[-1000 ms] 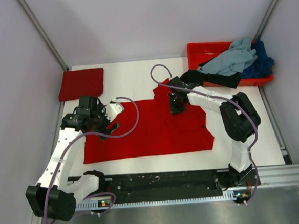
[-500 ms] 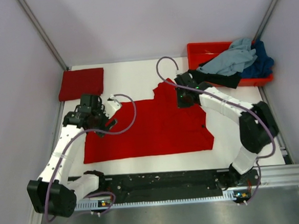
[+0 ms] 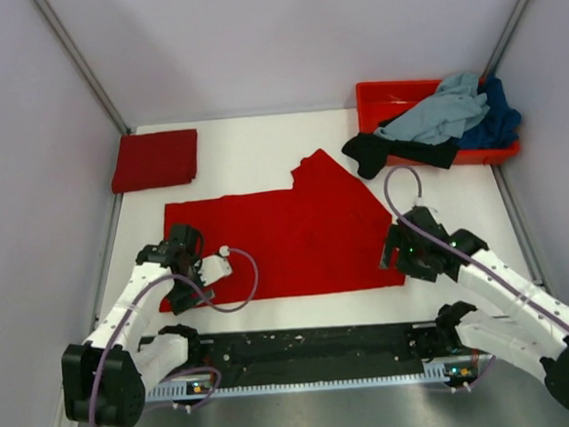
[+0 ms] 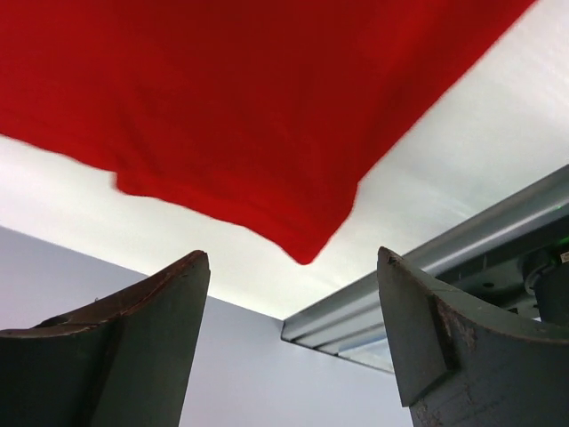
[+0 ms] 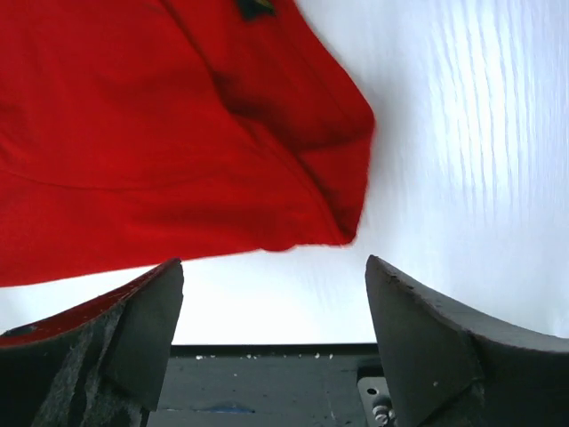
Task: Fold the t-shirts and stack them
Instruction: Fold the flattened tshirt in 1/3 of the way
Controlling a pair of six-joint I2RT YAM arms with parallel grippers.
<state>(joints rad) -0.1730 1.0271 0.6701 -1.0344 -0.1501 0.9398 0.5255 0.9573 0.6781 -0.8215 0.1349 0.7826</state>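
Bright red t-shirt (image 3: 296, 234) spread flat in the middle of the white tabletop (image 3: 251, 147), with one sleeve jutting toward the far side. Left pincer (image 4: 292, 267) hangs at the shirt's near left corner with its jaws apart. The wrist view shows the corner's tip ahead of the gap and no cloth between the fingers (image 4: 142, 338). Right pincer (image 5: 274, 264) hangs just beside the near right corner, likewise spread wide and holding nothing. There the hem lies doubled over in a soft fold, ahead of the fingers (image 5: 427, 338). A purple cable (image 3: 239, 287) from the left arm loops across the near left part of the shirt. A darker red shirt (image 3: 155, 159), folded into a neat rectangle, lies in the far left corner, well apart from the spread one. At the far right stands a red-orange tray (image 3: 382, 93) heaped with a grey-blue shirt (image 3: 439, 113) and a dark blue shirt (image 3: 502, 115). A black shirt (image 3: 397, 152) spills over the tray's front wall onto the tabletop, near the spread shirt's far right edge but not touching it. A black rail (image 3: 313, 348) runs along the near edge between the two arm bases.
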